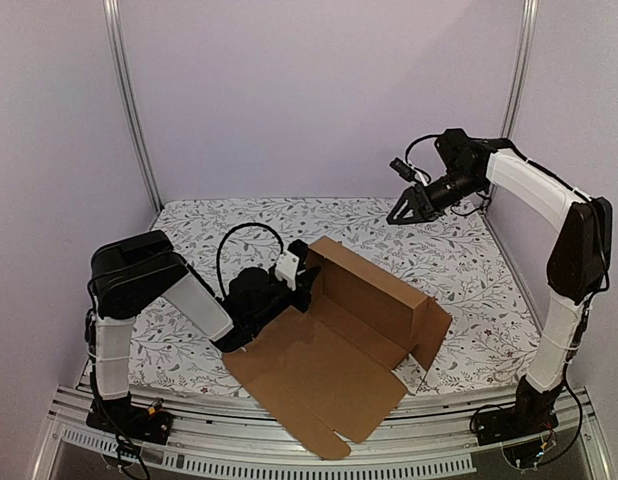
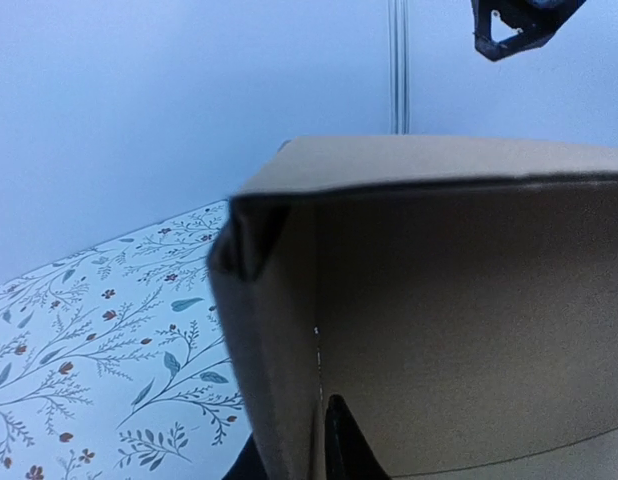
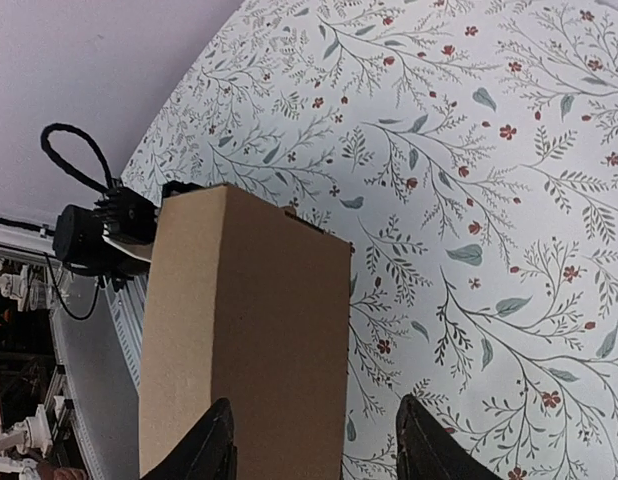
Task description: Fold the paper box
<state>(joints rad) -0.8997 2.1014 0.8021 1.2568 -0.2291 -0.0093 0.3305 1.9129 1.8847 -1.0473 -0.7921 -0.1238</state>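
The box [image 1: 329, 350] is found near the front of the table, on a flowered cloth [image 1: 469, 260]. Its large front flap is laid flat and carried out over the near edge. Its back wall is raised, and a side wall at the right end is stood up too.

The left gripper [image 1: 297, 278] is set low at the left end of the back wall. In the left wrist view a cardboard panel at that corner is seen between the two fingers [image 2: 336, 445], one dark finger inside the box and the other just outside it. The jaws are thus drawn nearly together on the cardboard, and the box is held there.

The right gripper [image 1: 402, 208] is held high above the far right part of the cloth, well apart from the box. Its jaws are spread wide and nothing is held between them. In the right wrist view only the box and the cloth below are seen through the gap.
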